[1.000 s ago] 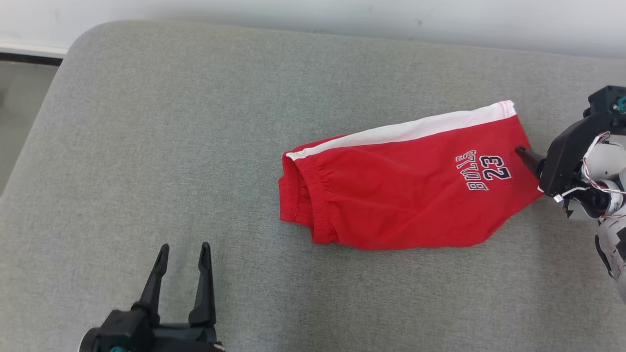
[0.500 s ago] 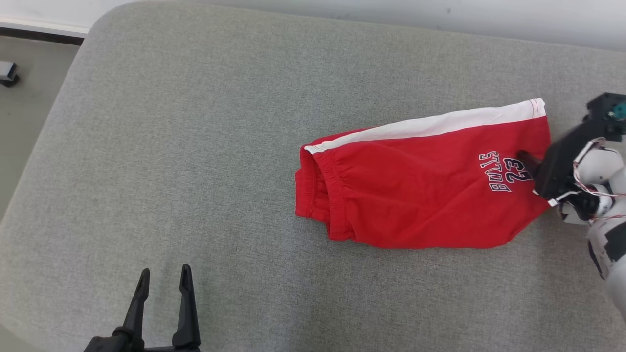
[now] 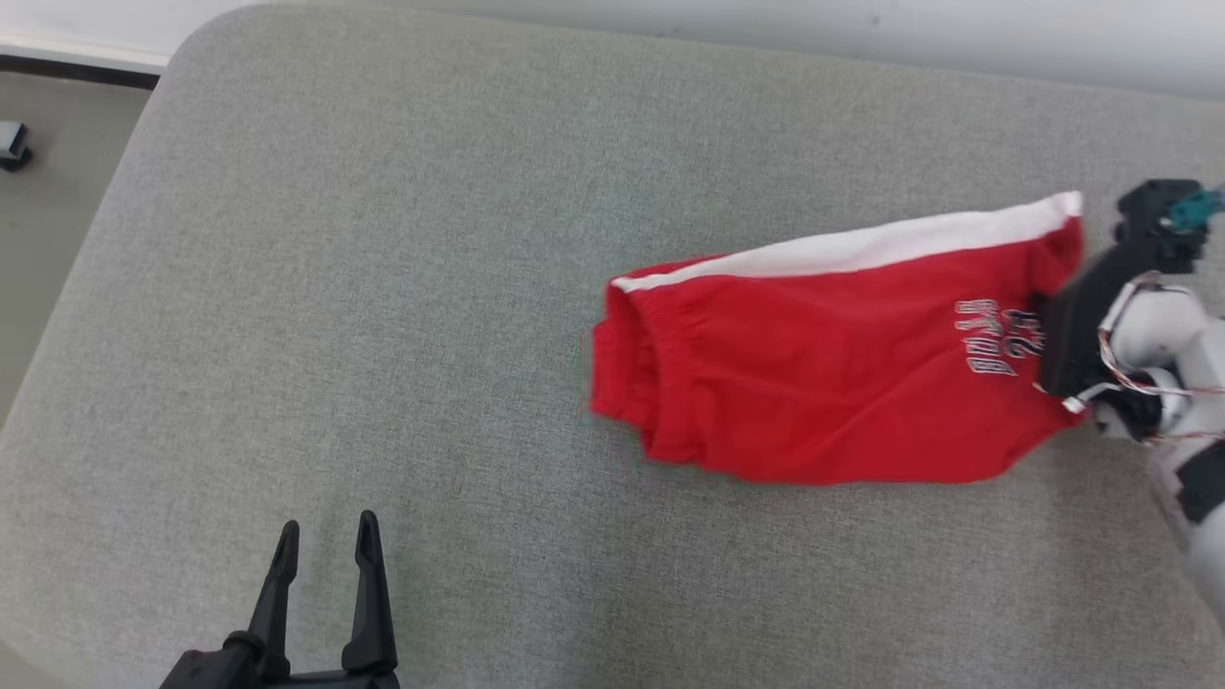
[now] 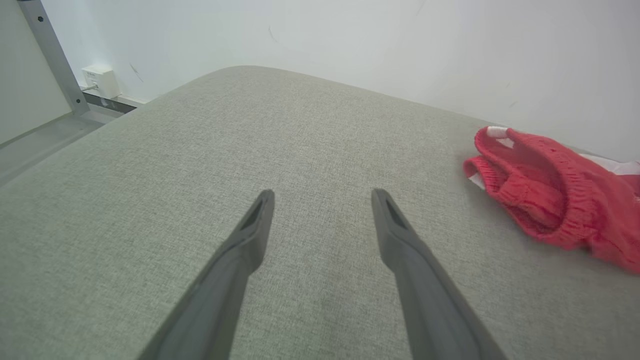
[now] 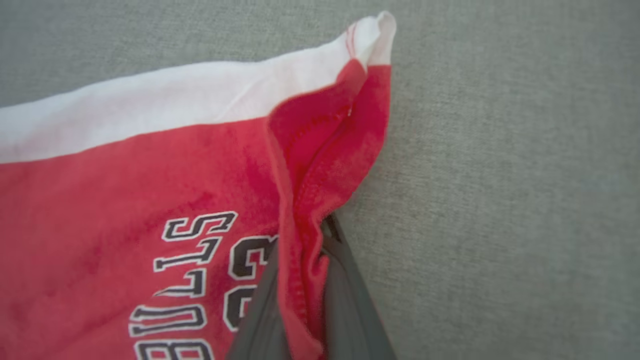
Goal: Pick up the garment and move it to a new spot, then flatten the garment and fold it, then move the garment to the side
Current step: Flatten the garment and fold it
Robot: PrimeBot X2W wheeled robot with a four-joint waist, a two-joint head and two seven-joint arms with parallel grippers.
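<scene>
Half a second ago the right gripper point(image 3: 1041, 321) lay against the leg hem of the red shorts point(image 3: 813, 383). Now its jaws are clamped on that hem, which has puckered into a raised fold at the shorts' 3 o'clock end. The whole garment has slid a little toward 3 o'clock, and the elastic waistband point(image 3: 622, 364) sits slightly further that way on the grey padded surface point(image 3: 383, 287). The left gripper point(image 3: 325, 536) has barely moved.

In the right wrist view the print reads "BULLS" point(image 5: 180, 280) in dark letters edged with white. Beside it is "23" point(image 5: 245, 280), partly hidden by a finger point(image 5: 260, 320). In the head view the same print is blurred.

The shorts lie toward 3 o'clock of the pad's middle, with the white side stripe point(image 3: 861, 249) along their 12 o'clock edge and the waistband at 9 o'clock. In the right wrist view the pinched hem runs between the two fingers.

The left gripper hovers at 7 o'clock in the head view with its fingers apart and nothing between them. It is well apart from the shorts, which lie at about 2 o'clock from it. Its wrist view shows the waistband opening at 3 o'clock.
</scene>
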